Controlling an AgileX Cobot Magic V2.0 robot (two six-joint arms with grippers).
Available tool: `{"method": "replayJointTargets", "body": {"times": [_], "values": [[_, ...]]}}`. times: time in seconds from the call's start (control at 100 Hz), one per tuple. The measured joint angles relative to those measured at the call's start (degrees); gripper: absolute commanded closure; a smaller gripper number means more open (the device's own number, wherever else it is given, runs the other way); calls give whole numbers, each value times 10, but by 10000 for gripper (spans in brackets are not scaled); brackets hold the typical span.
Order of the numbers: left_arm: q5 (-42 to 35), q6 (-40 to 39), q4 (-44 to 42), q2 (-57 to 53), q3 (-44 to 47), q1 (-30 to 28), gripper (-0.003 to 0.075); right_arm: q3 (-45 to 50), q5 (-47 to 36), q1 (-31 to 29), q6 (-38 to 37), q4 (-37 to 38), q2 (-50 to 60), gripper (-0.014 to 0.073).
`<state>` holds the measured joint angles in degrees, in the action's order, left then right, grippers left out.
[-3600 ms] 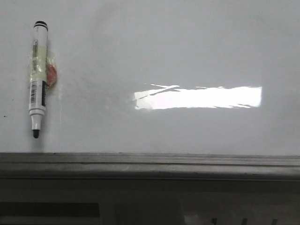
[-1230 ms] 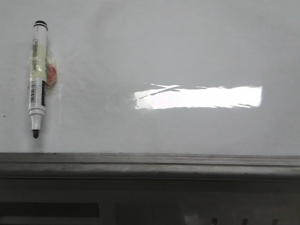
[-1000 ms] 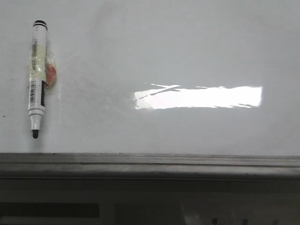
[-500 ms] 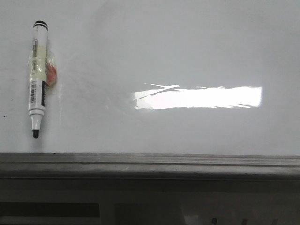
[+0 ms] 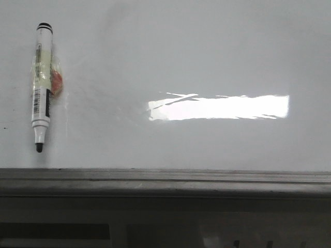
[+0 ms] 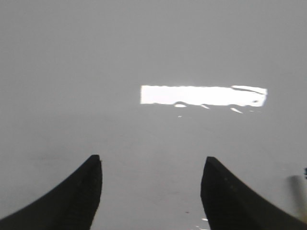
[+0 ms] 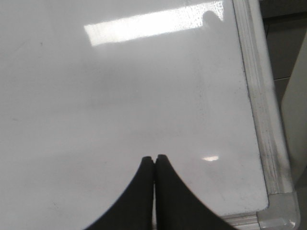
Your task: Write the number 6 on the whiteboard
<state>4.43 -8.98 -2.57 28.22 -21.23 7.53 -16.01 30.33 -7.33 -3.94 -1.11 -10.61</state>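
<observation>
One whiteboard [image 5: 196,57] fills the front view, its grey rail [image 5: 165,178] along the near edge and a marker [image 5: 41,85] lying at its left. Over it, the left gripper [image 6: 149,165] has its jaws spread wide, empty; a blurred shape beside them is perhaps the marker. The right gripper [image 7: 154,159] has its jaws pressed together near a board corner.

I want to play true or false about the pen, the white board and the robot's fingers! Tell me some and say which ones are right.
1. The marker lies on the whiteboard with its cap off. True: its dark tip is bare.
2. A 6 is already drawn on the whiteboard. False: the board shows only faint smudges and a bright light reflection.
3. The left gripper has its fingers spread apart. True.
4. The right gripper is holding the marker. False: its fingers are pressed together with nothing between them.
5. The marker lies on the right side of the front view. False: it lies at the left.
</observation>
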Motion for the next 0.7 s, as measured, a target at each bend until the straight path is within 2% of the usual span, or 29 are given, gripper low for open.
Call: {"method": "replayJointTargets", "body": {"times": [0.39, 0.53, 0.7], "values": [[-10, 1, 2, 66, 2, 257, 300, 0, 0, 0, 0, 0, 0, 657], [-44, 1, 26, 120, 23, 313, 300, 0, 0, 0, 0, 0, 0, 657], [-101, 1, 49, 173, 32, 353, 300, 0, 0, 0, 0, 0, 0, 657]]}}
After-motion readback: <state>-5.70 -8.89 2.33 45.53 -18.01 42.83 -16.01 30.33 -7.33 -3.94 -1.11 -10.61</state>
